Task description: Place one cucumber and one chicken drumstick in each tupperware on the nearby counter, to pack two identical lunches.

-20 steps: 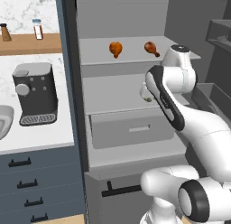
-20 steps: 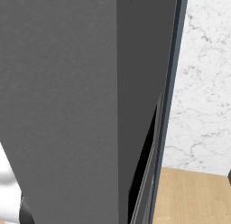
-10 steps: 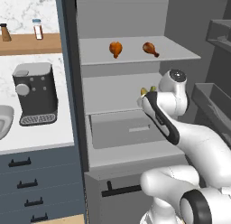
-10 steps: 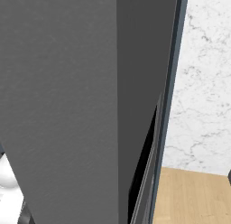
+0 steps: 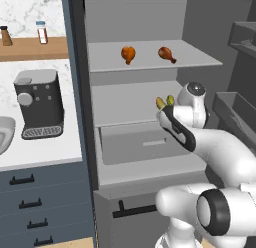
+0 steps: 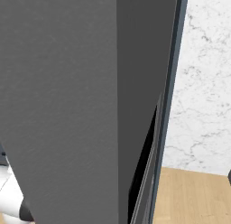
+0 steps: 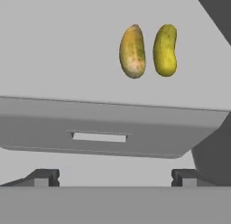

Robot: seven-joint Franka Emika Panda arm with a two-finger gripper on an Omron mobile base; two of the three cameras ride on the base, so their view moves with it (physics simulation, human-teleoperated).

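Two chicken drumsticks lie on the upper fridge shelf (image 5: 200,62), well apart: the left drumstick (image 5: 128,54) is glossy orange-brown and rounded, the right drumstick (image 5: 166,54) darker, its thin bone pointing right. One shelf lower, two cucumbers lie side by side without quite touching: the yellower cucumber (image 7: 132,51), mottled orange-brown, and the greener cucumber (image 7: 164,49), both short and slightly curved. Below them sits one grey fridge drawer (image 7: 99,136) with a slot handle. The jaws (image 7: 113,175) stand released, wide apart, holding nothing, short of the drawer front. On the white surface (image 5: 45,152) left of the fridge stands one dark coffee machine (image 5: 39,104).
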